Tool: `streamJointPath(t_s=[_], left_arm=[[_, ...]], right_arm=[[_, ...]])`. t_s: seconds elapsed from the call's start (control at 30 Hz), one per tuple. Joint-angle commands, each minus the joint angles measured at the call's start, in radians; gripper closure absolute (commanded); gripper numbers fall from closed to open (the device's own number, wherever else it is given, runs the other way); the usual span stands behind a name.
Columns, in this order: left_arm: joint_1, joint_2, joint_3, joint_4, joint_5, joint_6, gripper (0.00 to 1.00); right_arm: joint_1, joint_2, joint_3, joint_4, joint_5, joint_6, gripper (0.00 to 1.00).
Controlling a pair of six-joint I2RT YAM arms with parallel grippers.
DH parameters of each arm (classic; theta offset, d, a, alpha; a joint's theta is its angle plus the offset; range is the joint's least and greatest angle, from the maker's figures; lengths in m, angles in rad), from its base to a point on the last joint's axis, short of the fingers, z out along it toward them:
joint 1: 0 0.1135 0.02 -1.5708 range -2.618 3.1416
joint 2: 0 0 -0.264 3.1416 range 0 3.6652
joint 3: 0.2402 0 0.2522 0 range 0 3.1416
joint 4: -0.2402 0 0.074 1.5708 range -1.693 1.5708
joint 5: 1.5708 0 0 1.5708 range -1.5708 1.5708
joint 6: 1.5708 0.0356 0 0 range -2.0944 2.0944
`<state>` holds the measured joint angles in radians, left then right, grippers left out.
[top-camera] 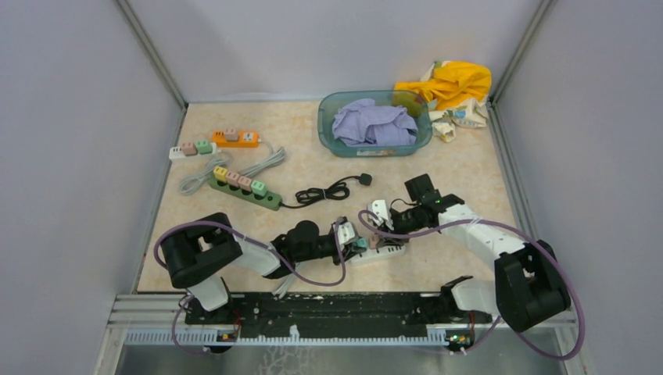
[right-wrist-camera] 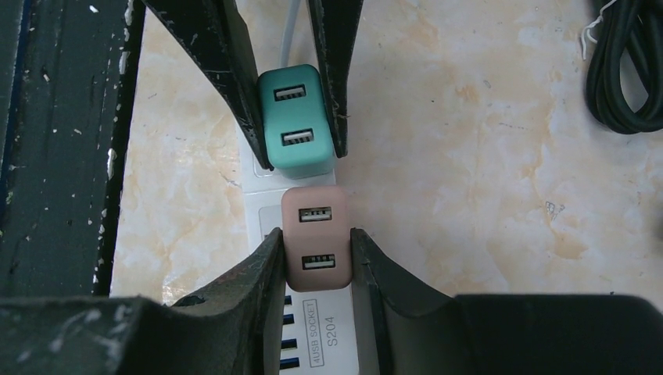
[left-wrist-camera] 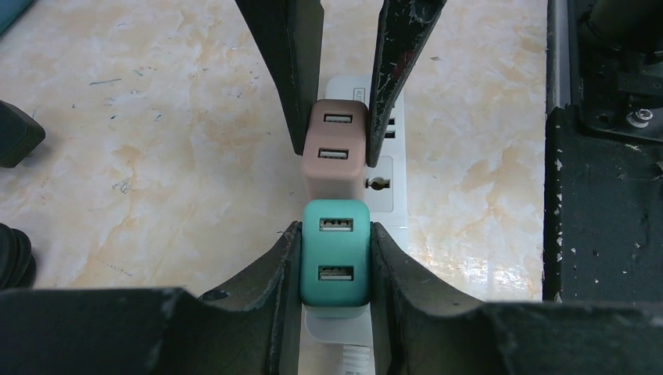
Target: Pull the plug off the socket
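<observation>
A white power strip lies near the front middle of the table. A teal USB plug and a pink USB plug sit side by side in it. My left gripper is shut on the teal plug, one finger on each side. My right gripper is shut on the pink plug in the same way. In the top view the left gripper and the right gripper meet nose to nose over the strip. Both plugs look seated in the strip.
A black cable lies coiled behind the strip. A green strip, an orange strip and a small white strip lie at back left. A teal tub of cloth and a yellow cloth are at the back.
</observation>
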<state>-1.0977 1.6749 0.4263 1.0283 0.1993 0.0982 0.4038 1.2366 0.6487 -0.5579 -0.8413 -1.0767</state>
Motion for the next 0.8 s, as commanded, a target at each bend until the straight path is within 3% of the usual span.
streamJointPath(t_s=[0.0,0.13,0.43,0.6,0.77], left_arm=[[-0.002,0.041,-0.014,-0.128,0.006,-0.011,1.0],[-0.002,0.048,-0.005,-0.135,0.01,-0.009,1.0],[-0.002,0.049,-0.003,-0.139,0.01,-0.009,1.0],[-0.002,0.049,-0.003,-0.141,0.011,-0.009,1.0],[-0.002,0.052,0.001,-0.143,0.014,-0.006,1.0]], right_arm=[[-0.04,-0.054,0.019,-0.014,-0.073,-0.098,1.0],[-0.026,-0.055,0.008,-0.072,-0.149,-0.168,1.0],[0.002,-0.03,0.034,0.072,-0.099,0.028,1.0],[-0.055,-0.065,0.022,0.004,-0.089,-0.072,1.0],[-0.033,-0.057,0.011,-0.096,-0.192,-0.186,1.0]])
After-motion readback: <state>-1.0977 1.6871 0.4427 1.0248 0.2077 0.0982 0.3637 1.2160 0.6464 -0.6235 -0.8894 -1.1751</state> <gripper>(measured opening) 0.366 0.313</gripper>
